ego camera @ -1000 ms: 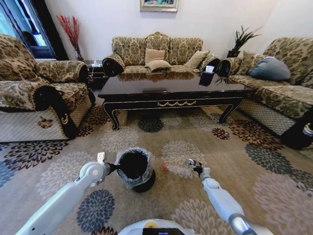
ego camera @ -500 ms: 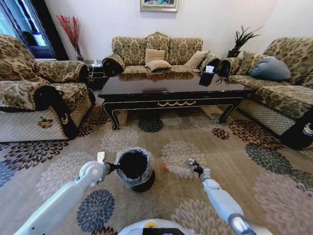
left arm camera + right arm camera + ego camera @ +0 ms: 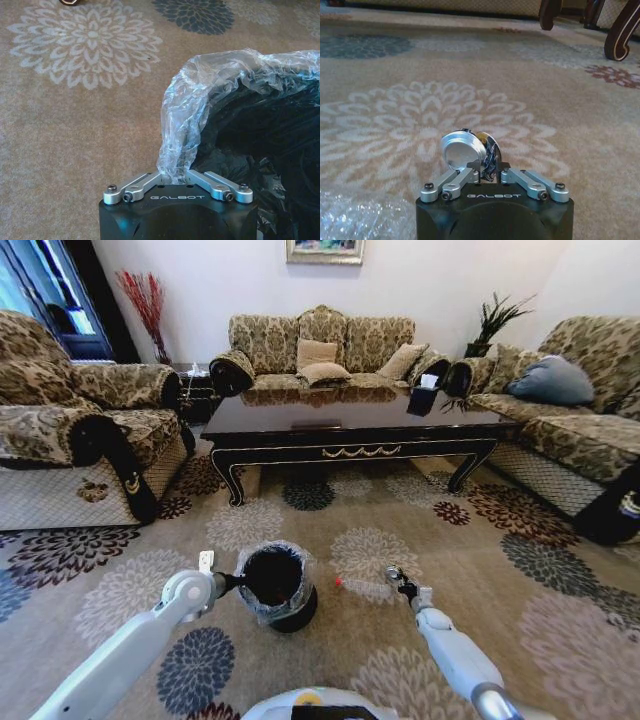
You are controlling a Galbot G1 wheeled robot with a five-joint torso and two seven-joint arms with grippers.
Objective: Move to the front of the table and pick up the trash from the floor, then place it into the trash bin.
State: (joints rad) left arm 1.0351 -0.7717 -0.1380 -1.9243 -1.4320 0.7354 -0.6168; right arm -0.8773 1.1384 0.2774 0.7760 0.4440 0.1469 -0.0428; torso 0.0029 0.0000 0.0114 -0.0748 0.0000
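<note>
The trash bin (image 3: 278, 585), black with a clear liner (image 3: 215, 95), stands on the flowered carpet floor (image 3: 450, 560) in front of the dark table (image 3: 350, 420). My left gripper (image 3: 234, 582) is shut on the liner at the bin's rim (image 3: 172, 175). To the right of the bin, my right gripper (image 3: 392, 575) is shut on a small silvery round piece (image 3: 464, 149), held low over the floor. A clear bottle with a red cap (image 3: 362, 587) lies between the bin and the right gripper.
Patterned sofas (image 3: 320, 345) ring the table on three sides, with an armchair (image 3: 70, 430) at the left. Curved table legs (image 3: 620, 30) rise beyond the right gripper. Open carpet lies between me and the table.
My right gripper has closed on the silvery piece. The left gripper and the bin have not moved.
</note>
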